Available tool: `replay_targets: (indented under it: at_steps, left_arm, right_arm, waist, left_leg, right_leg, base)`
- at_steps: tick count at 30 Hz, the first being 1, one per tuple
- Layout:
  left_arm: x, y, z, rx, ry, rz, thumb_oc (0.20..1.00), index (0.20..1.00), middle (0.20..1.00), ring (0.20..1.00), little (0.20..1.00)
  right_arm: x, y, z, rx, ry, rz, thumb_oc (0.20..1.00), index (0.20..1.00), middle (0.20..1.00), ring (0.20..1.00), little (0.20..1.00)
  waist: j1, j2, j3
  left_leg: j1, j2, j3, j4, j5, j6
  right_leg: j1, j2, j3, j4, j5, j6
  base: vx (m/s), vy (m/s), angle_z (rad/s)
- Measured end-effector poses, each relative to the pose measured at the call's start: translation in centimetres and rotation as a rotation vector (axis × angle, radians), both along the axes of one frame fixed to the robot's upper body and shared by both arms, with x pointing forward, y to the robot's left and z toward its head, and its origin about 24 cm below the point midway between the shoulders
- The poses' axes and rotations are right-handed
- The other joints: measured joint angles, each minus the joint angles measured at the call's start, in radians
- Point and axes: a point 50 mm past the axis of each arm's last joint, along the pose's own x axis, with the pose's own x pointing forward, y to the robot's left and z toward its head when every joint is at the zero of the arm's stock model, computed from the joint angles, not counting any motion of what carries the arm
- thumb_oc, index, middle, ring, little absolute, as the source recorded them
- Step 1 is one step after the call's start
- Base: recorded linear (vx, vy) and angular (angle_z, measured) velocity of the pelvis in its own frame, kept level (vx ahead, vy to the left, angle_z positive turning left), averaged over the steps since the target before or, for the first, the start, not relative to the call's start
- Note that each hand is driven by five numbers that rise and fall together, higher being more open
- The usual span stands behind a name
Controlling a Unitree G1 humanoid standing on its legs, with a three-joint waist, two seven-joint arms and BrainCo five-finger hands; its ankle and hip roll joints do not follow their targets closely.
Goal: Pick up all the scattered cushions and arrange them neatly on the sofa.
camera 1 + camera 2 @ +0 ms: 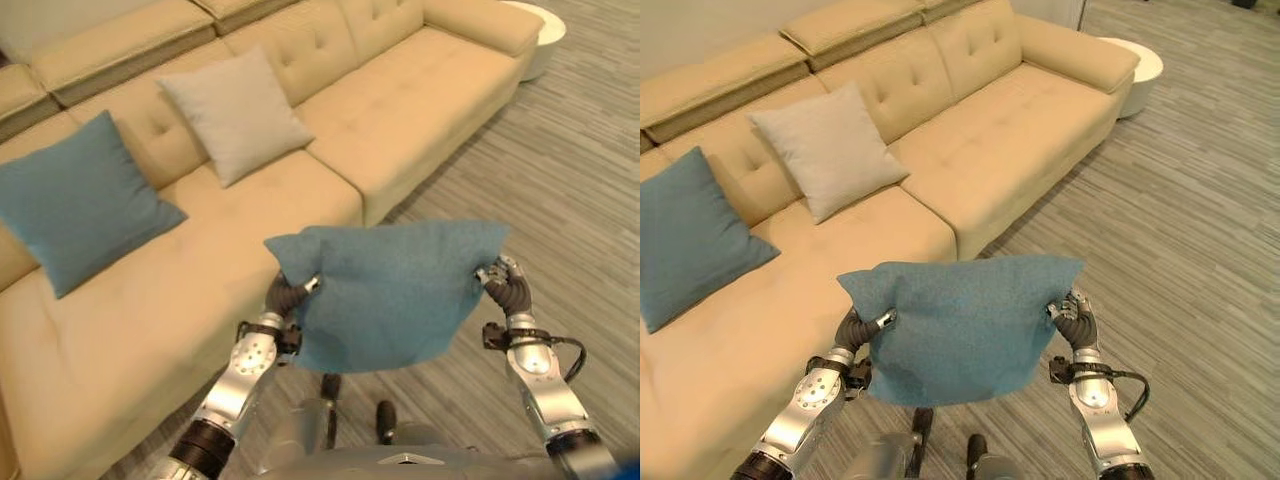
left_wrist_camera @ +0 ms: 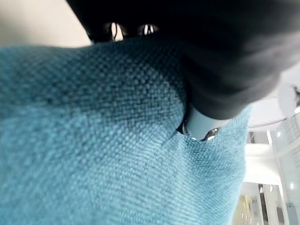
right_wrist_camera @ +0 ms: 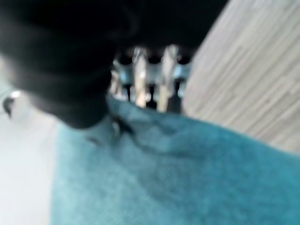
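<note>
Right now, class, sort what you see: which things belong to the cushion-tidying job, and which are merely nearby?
Belongs to the job:
held teal cushion
left robot hand
right robot hand
teal cushion on the sofa
grey cushion
sofa

Merely nearby:
round white side table
striped floor

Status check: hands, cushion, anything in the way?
Left hand and right hand both shut on teal cushion, held up over floor. Teal pillow and grey pillow already on sofa. Nothing blocking.

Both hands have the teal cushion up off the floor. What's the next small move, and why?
Probably carry the held teal cushion forward over the sofa seat: left hand and right hand pinch its upper corners over the floor, and free seat lies right of the grey cushion.
</note>
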Motion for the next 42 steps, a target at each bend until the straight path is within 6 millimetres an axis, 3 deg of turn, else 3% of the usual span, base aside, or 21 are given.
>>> replay_targets:
  at_steps: [2,5,7,9,11,13,15,18,19,21,23,26,27,29,30,33,36,37,38,41,42]
  left_arm:
    - [-0.2,-0.1,-0.4,0.006,0.024,-0.010,0.200,0.200,0.200,0.200,0.200]
    - [0.3,0.3,0.1,0.029,0.007,-0.018,0.200,0.200,0.200,0.200,0.200]
    - [0.7,1.1,0.5,0.042,-0.009,0.007,0.200,0.200,0.200,0.200,0.200]
    - [0.8,1.8,0.8,0.057,-0.017,0.023,0.200,0.200,0.200,0.200,0.200]
    - [0.8,2.6,1.0,0.066,-0.026,0.049,0.200,0.200,0.200,0.200,0.200]
    - [0.5,3.4,0.8,0.066,-0.017,0.082,0.200,0.200,0.200,0.200,0.200]
    - [0.5,3.9,0.9,0.069,-0.022,0.101,0.200,0.200,0.200,0.200,0.200]
    - [0.4,4.1,0.8,0.060,-0.017,0.118,0.200,0.200,0.200,0.200,0.200]
    - [0.1,4.0,0.5,0.055,-0.005,0.115,0.200,0.200,0.200,0.200,0.200]
    - [-0.5,3.5,-0.2,0.039,0.021,0.106,0.200,0.200,0.200,0.200,0.200]
    - [-1.2,2.6,-0.9,0.004,0.049,0.107,0.200,0.200,0.200,0.200,0.200]
    - [-1.0,1.8,-0.9,-0.025,0.047,0.097,0.200,0.200,0.200,0.200,0.200]
    - [-0.6,0.9,-0.9,-0.039,0.047,0.073,0.200,0.200,0.200,0.200,0.200]
    - [-0.6,0.5,-0.9,-0.063,0.050,0.061,0.200,0.200,0.200,0.200,0.200]
    - [-0.4,0.5,-0.7,-0.057,0.042,0.054,0.200,0.200,0.200,0.200,0.200]
    - [0.0,0.2,-0.3,-0.057,0.024,0.040,0.200,0.200,0.200,0.200,0.200]
    - [0.0,0.1,-0.3,-0.059,0.027,0.030,0.200,0.200,0.200,0.200,0.200]
    - [0.0,0.1,-0.3,-0.059,0.027,0.030,0.200,0.200,0.200,0.200,0.200]
    - [-0.6,0.8,-0.8,-0.050,0.049,0.050,0.200,0.200,0.200,0.200,0.200]
    - [-1.6,1.6,-1.6,-0.033,0.087,0.068,0.200,0.200,0.200,0.200,0.200]
    - [-1.3,1.4,-1.4,-0.036,0.081,0.065,0.200,0.200,0.200,0.200,0.200]
  right_arm:
    - [-0.2,0.0,-0.2,0.000,0.010,-0.001,0.200,0.200,0.200,0.200,0.200]
    - [-0.1,0.3,0.2,0.013,-0.008,0.008,0.200,0.200,0.200,0.200,0.200]
    - [0.7,1.3,0.6,0.022,-0.023,0.049,0.200,0.200,0.200,0.200,0.200]
    - [0.3,1.3,0.2,0.022,-0.005,0.054,0.200,0.200,0.200,0.200,0.200]
    - [0.4,1.9,0.1,0.033,-0.001,0.079,0.200,0.200,0.200,0.200,0.200]
    - [0.4,2.6,-0.1,0.040,0.012,0.112,0.200,0.200,0.200,0.200,0.200]
    - [0.3,2.9,-0.3,0.042,0.022,0.125,0.200,0.200,0.200,0.200,0.200]
    - [0.3,2.9,-0.3,0.041,0.022,0.128,0.200,0.200,0.200,0.200,0.200]
    - [0.2,2.8,-0.4,0.042,0.029,0.126,0.200,0.200,0.200,0.200,0.200]
    - [0.0,2.6,-0.6,0.040,0.036,0.115,0.200,0.200,0.200,0.200,0.200]
    - [0.0,2.3,-0.6,0.036,0.040,0.106,0.200,0.200,0.200,0.200,0.200]
    - [0.2,1.7,-0.3,0.030,0.029,0.085,0.200,0.200,0.200,0.200,0.200]
    - [0.0,1.1,-0.4,0.027,0.032,0.058,0.200,0.200,0.200,0.200,0.200]
    - [0.1,0.5,0.0,0.009,0.021,0.047,0.200,0.200,0.200,0.200,0.200]
    - [0.4,0.4,0.4,-0.005,0.008,0.051,0.200,0.200,0.200,0.200,0.200]
    - [0.4,0.2,0.7,-0.002,-0.009,0.031,0.200,0.200,0.200,0.200,0.200]
    - [0.6,0.1,0.5,-0.006,-0.004,0.015,0.200,0.200,0.200,0.200,0.200]
    - [0.6,0.1,0.5,-0.006,-0.004,0.015,0.200,0.200,0.200,0.200,0.200]
    - [0.7,0.7,0.3,-0.001,0.004,0.035,0.200,0.200,0.200,0.200,0.200]
    - [0.1,1.1,-0.2,0.001,0.031,0.060,0.200,0.200,0.200,0.200,0.200]
    - [0.2,1.2,-0.1,0.000,0.028,0.072,0.200,0.200,0.200,0.200,0.200]
  waist:
    - [-0.035,0.026,-0.009]
    - [-0.063,-0.003,-0.018]
    - [-0.024,0.000,-0.011]
    - [-0.025,0.010,-0.005]
    - [-0.014,0.018,0.002]
    - [0.004,0.028,0.008]
    - [0.000,0.021,0.012]
    - [0.001,0.009,0.010]
    - [-0.019,-0.013,0.004]
    - [-0.031,-0.018,0.003]
    - [-0.030,0.008,-0.011]
    - [-0.034,0.016,-0.014]
    - [-0.044,0.003,-0.012]
    - [-0.015,-0.003,-0.014]
    - [-0.013,-0.011,-0.009]
    - [-0.020,-0.020,0.007]
    - [0.004,-0.023,0.020]
    - [0.004,-0.023,0.020]
    - [0.043,0.002,0.032]
    - [0.034,0.013,0.023]
    - [0.028,0.044,0.020]
  left_leg:
    - [0.099,0.031,0.009,-0.050,0.024,0.032]
    - [0.144,-0.026,0.110,-0.071,0.018,0.086]
    - [0.163,-0.021,0.198,-0.066,-0.009,0.119]
    - [0.196,-0.023,0.216,-0.068,-0.023,0.119]
    - [0.218,-0.016,0.249,-0.073,-0.047,0.140]
    - [0.247,0.000,0.298,-0.091,-0.061,0.127]
    - [0.265,0.003,0.303,-0.102,-0.086,0.111]
    - [0.272,0.012,0.323,-0.107,-0.101,0.095]
    - [0.284,0.006,0.315,-0.110,-0.097,0.092]
    - [0.319,0.015,0.289,-0.120,-0.113,0.067]
    - [0.340,0.067,0.272,-0.125,-0.122,0.034]
    - [0.331,0.115,0.235,-0.089,-0.113,0.012]
    - [0.260,0.124,0.224,0.065,-0.136,-0.025]
    - [0.170,0.139,0.213,0.286,-0.134,-0.027]
    - [0.076,0.136,0.181,0.443,-0.148,-0.031]
    - [0.004,0.103,0.211,0.219,-0.155,-0.026]
    - [-0.049,0.070,0.241,0.023,-0.081,-0.031]
    - [-0.049,0.070,0.241,0.023,-0.081,-0.031]
    - [-0.067,0.056,0.228,-0.002,-0.020,-0.010]
    - [0.050,0.025,0.215,-0.049,0.003,0.030]
    - [0.099,0.036,0.214,-0.050,0.006,0.103]
  right_leg:
    - [0.040,0.032,0.047,0.027,-0.054,0.021]
    - [0.000,-0.052,0.072,0.149,-0.146,0.088]
    - [-0.092,-0.064,0.076,0.319,-0.166,0.158]
    - [-0.121,-0.083,0.048,0.411,-0.174,0.189]
    - [-0.176,-0.153,-0.031,0.474,-0.165,0.205]
    - [-0.195,-0.216,-0.145,0.357,-0.140,0.192]
    - [-0.206,-0.232,-0.178,0.242,-0.067,0.200]
    - [-0.243,-0.228,-0.248,0.090,0.055,0.206]
    - [-0.227,-0.221,-0.259,-0.011,0.132,0.190]
    - [-0.179,-0.204,-0.250,-0.059,0.246,0.152]
    - [-0.134,-0.148,-0.268,-0.099,0.241,0.117]
    - [-0.094,-0.105,-0.308,-0.130,0.215,0.080]
    - [-0.071,-0.106,-0.327,-0.134,0.200,0.051]
    - [-0.051,-0.087,-0.319,-0.135,0.171,0.022]
    - [-0.029,-0.076,-0.320,-0.151,0.147,-0.013]
    - [0.023,-0.059,-0.343,-0.188,0.121,-0.012]
    - [0.058,-0.026,-0.340,-0.199,0.095,-0.007]
    - [0.058,-0.026,-0.340,-0.199,0.095,-0.007]
    - [0.109,0.022,-0.291,-0.199,0.055,0.009]
    - [0.196,0.026,-0.267,-0.182,-0.009,0.020]
    - [0.115,0.017,-0.240,0.062,-0.114,0.067]
  base:
    - [0.24,0.173,-0.88]
    - [0.18,0.178,-0.86]
    - [0.09,0.106,-1.01]
    - [0.13,0.051,-0.62]
    - [0.17,-0.007,-0.57]
    - [0.22,-0.052,-0.72]
    - [0.27,-0.102,-0.42]
    - [0.19,-0.121,-0.16]
    - [0.25,-0.190,0.29]
    - [0.25,-0.204,0.32]
    - [0.18,-0.179,0.12]
    - [0.20,-0.276,0.32]
    - [0.07,-0.106,0.49]
    - [0.18,-0.124,0.05]
    - [0.29,-0.081,-0.14]
    - [0.28,-0.031,0.14]
    - [0.22,0.008,-0.02]
    - [0.46,0.097,-0.71]
    - [0.49,0.121,-0.78]
    - [0.36,0.139,-0.54]
    - [0.30,0.182,-0.51]
